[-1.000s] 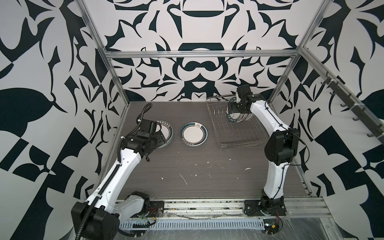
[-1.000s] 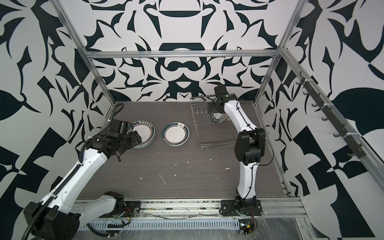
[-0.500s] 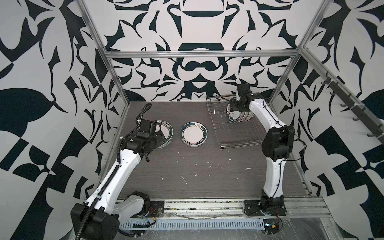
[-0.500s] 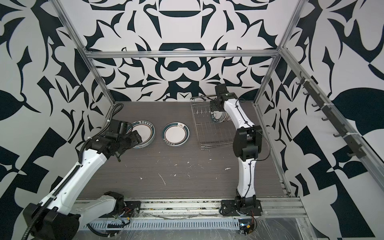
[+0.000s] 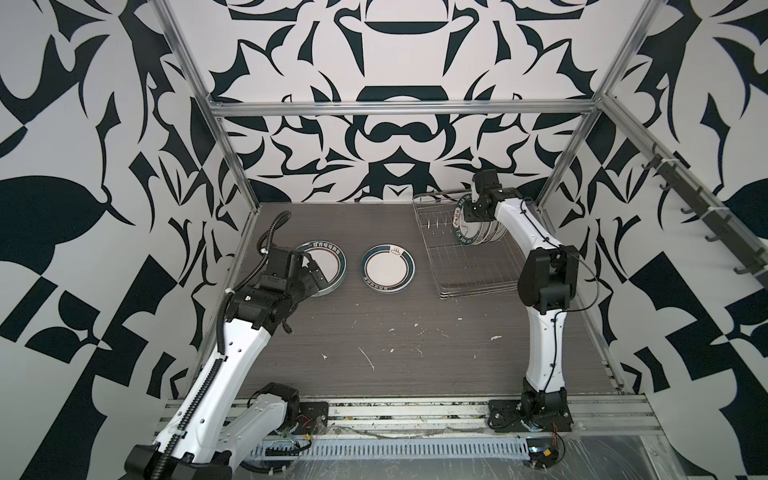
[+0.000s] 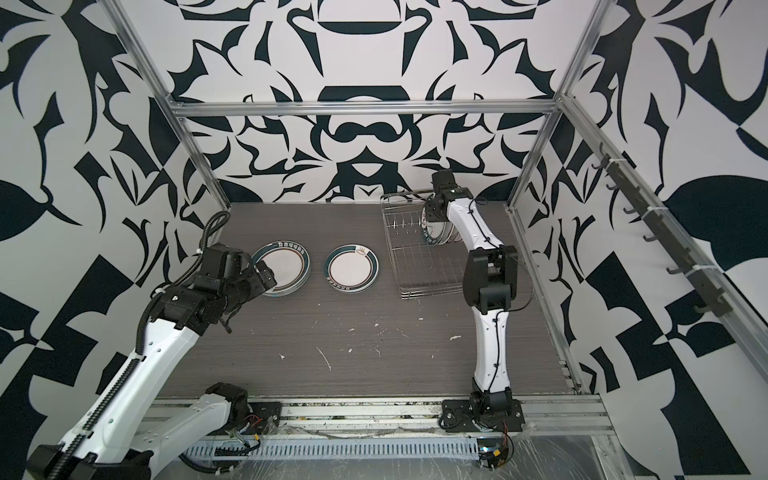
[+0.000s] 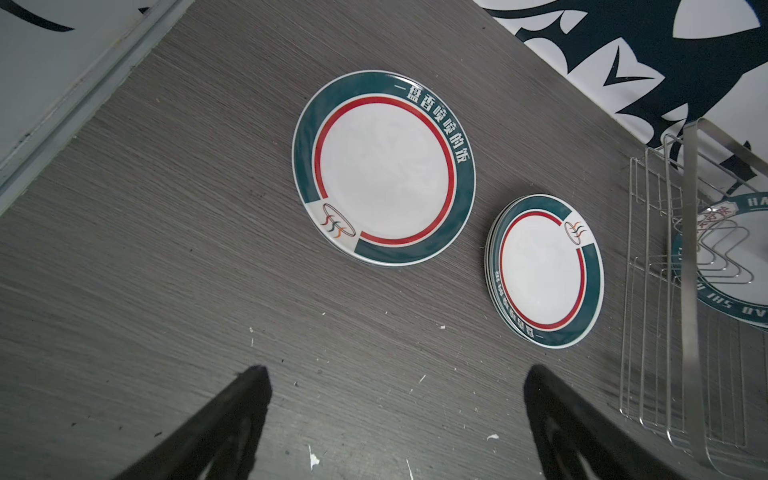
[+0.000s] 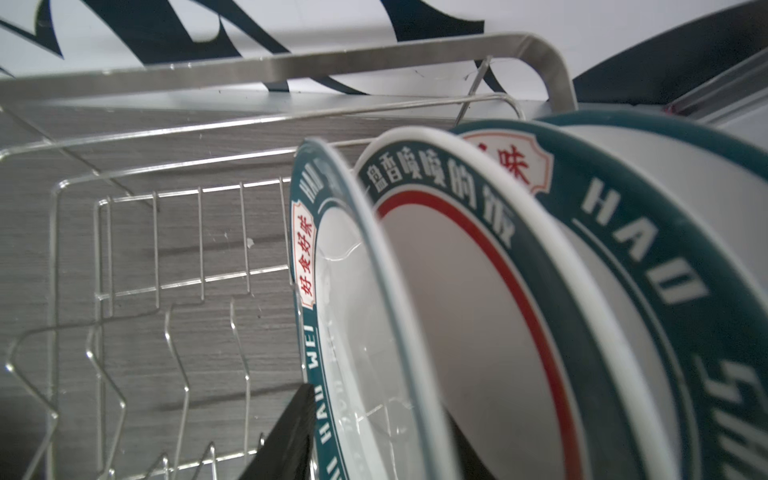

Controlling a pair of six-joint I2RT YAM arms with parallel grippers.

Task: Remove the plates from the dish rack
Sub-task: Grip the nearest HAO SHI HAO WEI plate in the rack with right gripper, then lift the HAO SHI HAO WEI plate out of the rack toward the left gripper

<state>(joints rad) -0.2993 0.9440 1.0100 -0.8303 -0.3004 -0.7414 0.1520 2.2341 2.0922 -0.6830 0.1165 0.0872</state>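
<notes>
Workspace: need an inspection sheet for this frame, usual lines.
Surface: dark wood-grain table, scattered white flecks.
Job's things: dish rack at back right holding upright plates; larger plates and smaller plates piled flat on the table.
Clutter: nothing seen.
Grippers: left gripper open, empty, near the larger plates; right gripper straddles the front plate rim, grip unclear.
Cables: black conduit on left arm; thin wire along right arm.
Surroundings: patterned walls, metal frame, hook rail on right.

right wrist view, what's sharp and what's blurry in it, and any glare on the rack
Right wrist view: the front plate has readable lettering, the closest plate is soft, the dark finger is blurred, and the rack wires show small bright glints. Left wrist view: the big flat plate and the small flat plate look crisp.
</notes>
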